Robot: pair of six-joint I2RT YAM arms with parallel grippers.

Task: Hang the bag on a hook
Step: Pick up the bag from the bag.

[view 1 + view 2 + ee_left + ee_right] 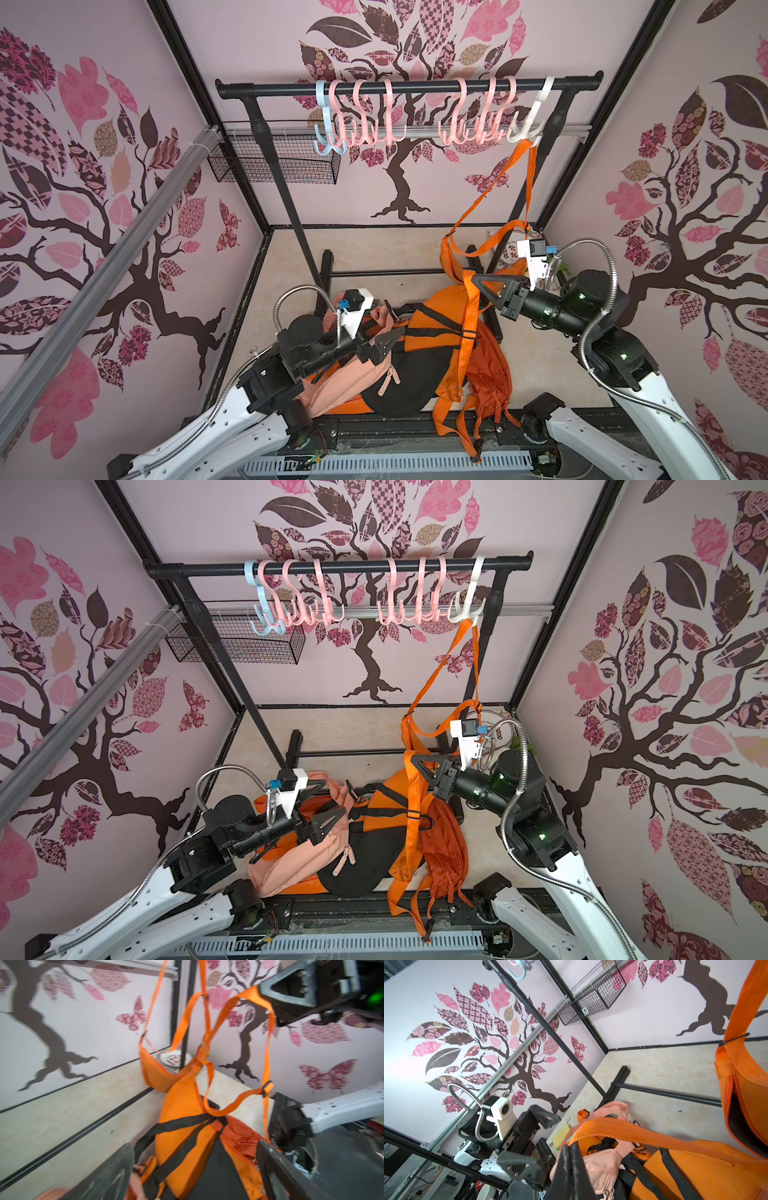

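Observation:
A small orange sling bag [451, 259] [158, 1073] dangles low by its long strap, which is looped over the white hook [528, 126] [469, 604] at the rail's right end. On the floor lie an orange-and-black backpack [428, 332] and a pink backpack [332, 388]. My right gripper [477, 281] [412, 762] [570, 1147] is shut on a wide orange webbing strap [623, 1128] lifted above the pile. My left gripper [392, 326] [194, 1147] is open, its jaws wide apart over the orange-and-black backpack and holding nothing.
The black rail [407, 85] carries several pink hooks and a blue one [326, 120]. A wire basket [274, 162] hangs at the back left. The rack's base bars [382, 272] cross the floor. A dark orange drawstring bag [490, 374] lies by the pile.

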